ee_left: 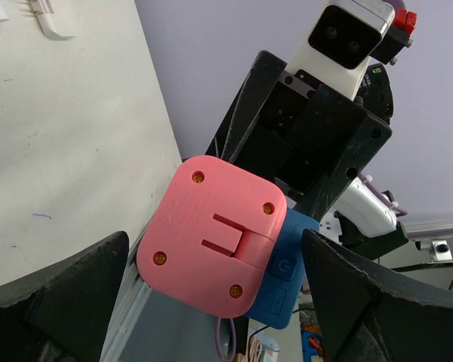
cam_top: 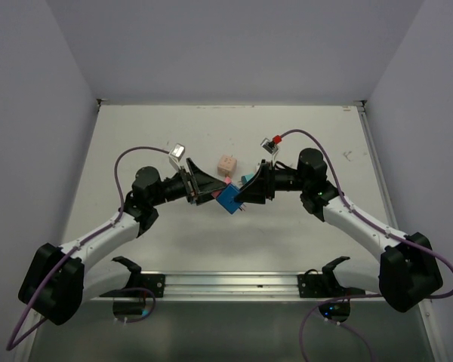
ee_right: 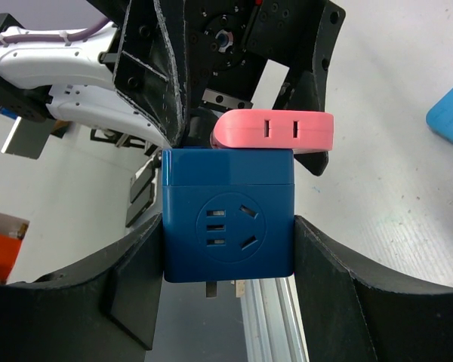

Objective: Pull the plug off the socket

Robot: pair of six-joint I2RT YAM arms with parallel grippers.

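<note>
A blue cube socket hangs above the table, with my right gripper shut on its two side faces. A pink square plug sits flush against the socket's far face. In the left wrist view the pink plug faces the camera, with the blue socket behind it. My left gripper is open, one finger on each side of the plug with a gap to both. From above, the two grippers meet over the table's middle around the socket.
A beige cube lies on the table just behind the grippers, and a teal block lies next to the right gripper. The rail with the arm bases runs along the near edge. Grey walls enclose the table.
</note>
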